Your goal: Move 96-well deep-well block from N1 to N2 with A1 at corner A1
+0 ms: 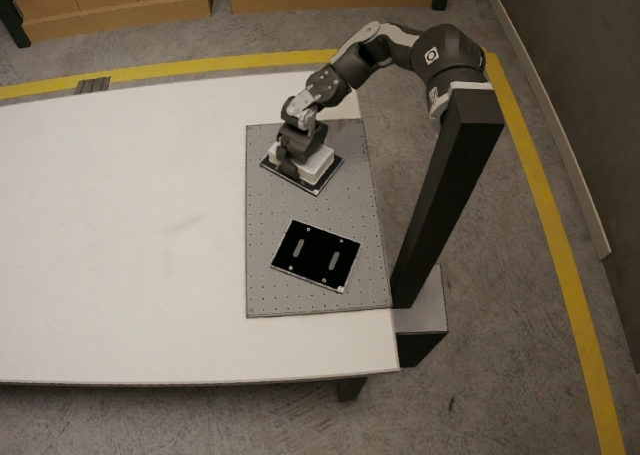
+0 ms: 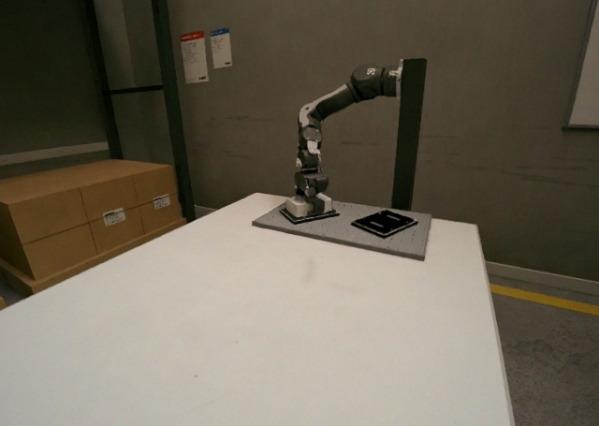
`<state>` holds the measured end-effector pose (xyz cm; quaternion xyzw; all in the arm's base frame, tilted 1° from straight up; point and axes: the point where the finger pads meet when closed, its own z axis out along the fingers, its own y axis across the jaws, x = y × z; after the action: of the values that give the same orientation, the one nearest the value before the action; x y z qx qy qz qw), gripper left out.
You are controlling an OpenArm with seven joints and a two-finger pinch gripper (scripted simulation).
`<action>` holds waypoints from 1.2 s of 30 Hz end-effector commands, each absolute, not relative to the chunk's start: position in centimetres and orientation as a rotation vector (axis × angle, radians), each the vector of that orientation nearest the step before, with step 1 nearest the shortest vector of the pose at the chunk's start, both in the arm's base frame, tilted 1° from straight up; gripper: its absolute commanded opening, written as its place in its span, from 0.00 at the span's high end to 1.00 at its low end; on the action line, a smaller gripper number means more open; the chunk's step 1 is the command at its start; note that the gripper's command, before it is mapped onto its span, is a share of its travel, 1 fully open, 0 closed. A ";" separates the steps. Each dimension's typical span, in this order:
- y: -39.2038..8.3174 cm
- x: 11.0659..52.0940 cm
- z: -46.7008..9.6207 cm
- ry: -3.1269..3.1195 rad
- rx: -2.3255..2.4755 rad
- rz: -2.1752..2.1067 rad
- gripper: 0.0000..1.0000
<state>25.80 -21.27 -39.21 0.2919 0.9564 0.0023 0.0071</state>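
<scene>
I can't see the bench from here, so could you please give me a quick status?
Hand shut on the deep-well block. Block sitting in nest N1, not lifted. Nest N2 bare, path unobstructed.

Arm is reaching down from its black post [image 2: 408, 131], with the gripper [image 2: 309, 199] clamping the white deep-well block [image 2: 296, 204], which is sitting on a black plate nest [image 2: 290, 215] at the left end of the grey perforated breadboard [image 2: 338, 232]. Second black plate nest [image 2: 384, 222] is lying bare at the right end of the same breadboard, well apart from the block. Breadboard is resting at the far end of the white table [image 2: 251, 325]; stacked cardboard boxes [image 2: 81, 209] are sitting at left beside a dark rack post [image 2: 168, 97], and two posters [image 2: 205, 53] are hanging on the grey wall.
</scene>
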 end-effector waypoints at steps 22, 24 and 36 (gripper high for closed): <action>-21.4 26.0 -36.0 2.983 0.918 0.013 1.00; -21.4 26.0 -34.7 2.983 0.918 0.013 1.00; -21.4 26.0 -32.8 2.984 0.917 0.014 1.00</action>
<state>25.83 -21.33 -33.00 0.2921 0.9563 0.0056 0.0078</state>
